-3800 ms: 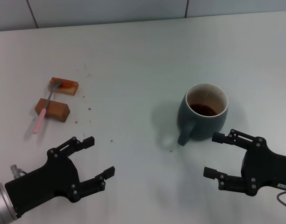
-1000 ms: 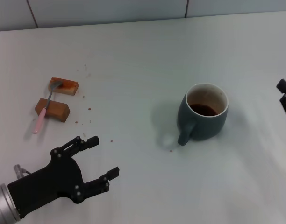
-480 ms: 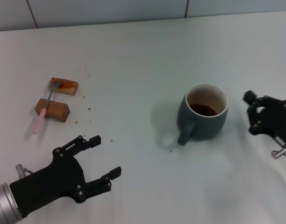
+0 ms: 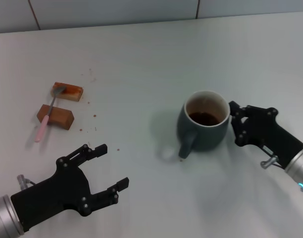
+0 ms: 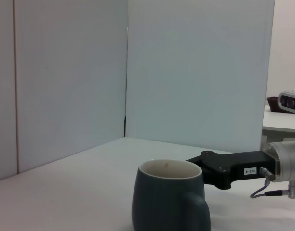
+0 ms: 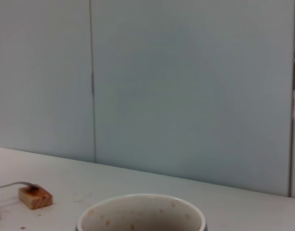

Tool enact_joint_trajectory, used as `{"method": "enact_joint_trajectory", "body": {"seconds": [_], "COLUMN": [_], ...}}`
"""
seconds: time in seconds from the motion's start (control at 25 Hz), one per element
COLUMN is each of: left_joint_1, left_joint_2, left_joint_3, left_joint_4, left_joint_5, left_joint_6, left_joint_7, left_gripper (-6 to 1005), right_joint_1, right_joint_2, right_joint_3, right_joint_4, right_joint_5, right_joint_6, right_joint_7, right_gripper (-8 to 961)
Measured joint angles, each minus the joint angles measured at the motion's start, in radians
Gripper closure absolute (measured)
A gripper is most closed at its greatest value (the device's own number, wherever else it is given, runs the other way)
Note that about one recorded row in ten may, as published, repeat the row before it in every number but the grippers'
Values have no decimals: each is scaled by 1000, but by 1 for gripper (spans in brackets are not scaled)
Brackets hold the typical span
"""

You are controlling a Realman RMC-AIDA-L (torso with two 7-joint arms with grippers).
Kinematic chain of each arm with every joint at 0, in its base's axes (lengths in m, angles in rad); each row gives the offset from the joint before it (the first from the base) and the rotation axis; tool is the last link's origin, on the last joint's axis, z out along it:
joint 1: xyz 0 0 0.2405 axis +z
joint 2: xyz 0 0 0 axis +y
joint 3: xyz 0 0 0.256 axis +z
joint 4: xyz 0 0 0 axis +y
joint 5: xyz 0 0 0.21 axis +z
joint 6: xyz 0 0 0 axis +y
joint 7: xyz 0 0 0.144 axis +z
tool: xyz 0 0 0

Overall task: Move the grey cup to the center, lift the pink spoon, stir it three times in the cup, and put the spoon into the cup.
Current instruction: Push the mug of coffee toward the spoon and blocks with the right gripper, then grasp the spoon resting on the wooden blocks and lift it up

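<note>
Head view: a plain white table (image 4: 141, 59) is seen, backed by a pale tiled wall with dark grout lines. The grey cup (image 4: 203, 126) is taken as landmark; brown liquid is seen inside it, and its handle is turned toward the robot. The right gripper (image 4: 234, 124) is pressed against the cup's right side; its fingers are shut. Well to the cup's left, two brown blocks (image 4: 55, 115) are laid out, with the pink spoon (image 4: 46, 120) rested across them, its pink handle end nearer the robot. The left gripper (image 4: 104, 166) is held low and near the robot, left of the cup, fingers spread wide and nothing held. Small brown specks are scattered between blocks and cup.

Left wrist view: the cup's dark outer wall (image 5: 159, 204) and the right gripper's black body behind it are shown side-on, plus pale partition panels.

Right wrist view: the cup's speckled cream rim (image 6: 140, 211) and parts of the two blocks and spoon are shown.
</note>
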Motion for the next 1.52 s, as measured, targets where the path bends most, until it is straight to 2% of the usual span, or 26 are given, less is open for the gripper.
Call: {"method": "enact_joint_trajectory", "body": {"seconds": [0.48,1.08,1.24,1.36,1.52], "left_joint_1": [-1,-5,-8,-10,-4], "left_joint_2": [0,0,1,1,1], "left_joint_3": [0,0,-1,-2,-2], "left_joint_4": [-1,0,-14,-52,-88], "left_joint_5": [0,0,-27,-90,-156], "left_joint_6": [0,-1,-1,11,23], "left_joint_7": [0,0,8,32,52], "left_gripper": [190,195,196,198,199], "right_joint_1": [125,238,193,108,-29], "right_joint_2": [2,5,-3,-9,-6], "right_joint_3": [-5,6,24,-2,-57], "right_joint_4": [98,153,136,83,-12], "right_joint_5": [-4,-43,-41,-65,-173], "right_joint_6": [77,147,51,-109,-322], "right_joint_7": [0,1,6,25,26], "right_gripper": [946,939,937,936,934]}}
